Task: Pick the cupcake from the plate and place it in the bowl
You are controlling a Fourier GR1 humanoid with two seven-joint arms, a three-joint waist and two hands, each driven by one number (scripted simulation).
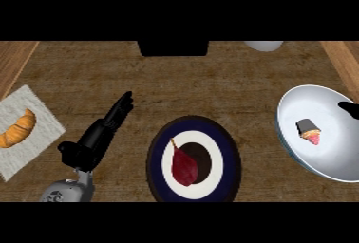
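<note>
Already the cupcake [309,131] lies tipped inside the bowl [329,159] at the right edge. The left hand [98,137] hangs open and empty over bare counter [245,85] beside the plate [231,147]; whether the right hand [348,109] grips anything cannot be judged.

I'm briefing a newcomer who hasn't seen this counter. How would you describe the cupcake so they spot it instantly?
Look to the right side of the counter, where a big white bowl sits. The cupcake lies tipped inside it: dark wrapper, pink top, unlike the dark red item on the middle plate.
</note>
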